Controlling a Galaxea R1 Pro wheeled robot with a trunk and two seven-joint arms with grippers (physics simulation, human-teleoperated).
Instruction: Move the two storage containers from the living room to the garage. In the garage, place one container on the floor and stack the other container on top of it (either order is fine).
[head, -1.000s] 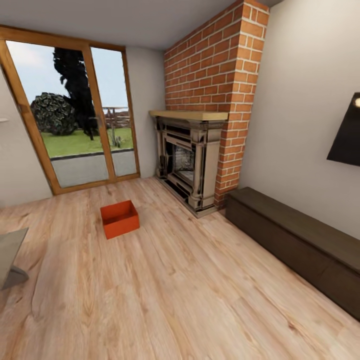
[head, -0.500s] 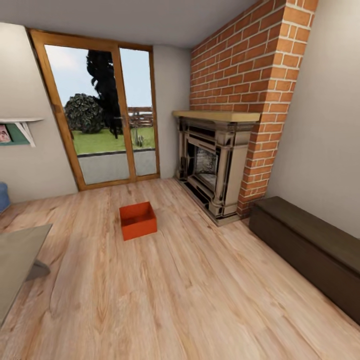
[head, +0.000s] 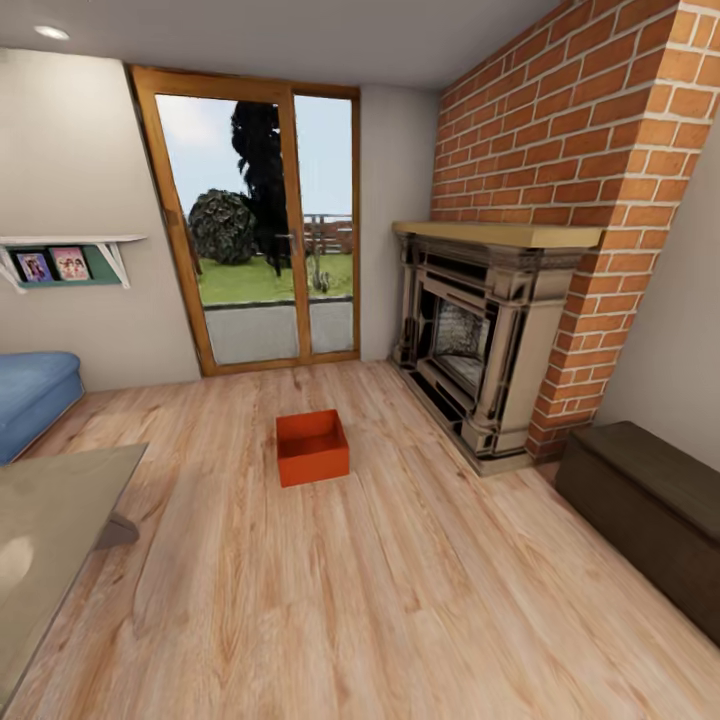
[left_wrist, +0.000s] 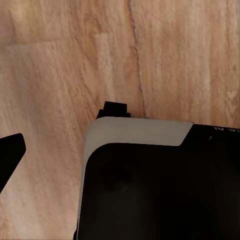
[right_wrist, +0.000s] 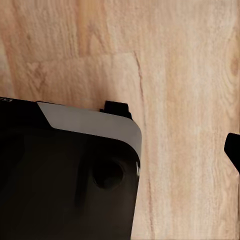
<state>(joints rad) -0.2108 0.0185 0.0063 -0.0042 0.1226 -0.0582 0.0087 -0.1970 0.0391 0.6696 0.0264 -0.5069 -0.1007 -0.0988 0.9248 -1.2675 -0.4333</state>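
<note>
- One orange-red storage container (head: 313, 447) sits on the light wood plank floor (head: 330, 600) near the middle of the head view, open side up and nothing in it.
- It lies in front of the wood-framed glass door (head: 262, 220), which stands at the upper centre, and to the left of the brick fireplace (head: 490, 350), well apart from both.
- A dark low bench (head: 650, 510) runs along the wall at the lower right.
- A blue sofa (head: 35, 395) shows at the left edge, with a grey table top (head: 45, 540) at the lower left.
- A wall shelf (head: 65, 262) with pictures hangs at the upper left.
- In the left wrist view a dark finger tip (left_wrist: 10, 155) shows at the left edge over the plank floor beside the robot's black body (left_wrist: 160, 190); I cannot tell whether that gripper is spread or pressed together.
- In the right wrist view a dark finger tip (right_wrist: 234, 150) shows at the right edge; its state cannot be told either.
</note>
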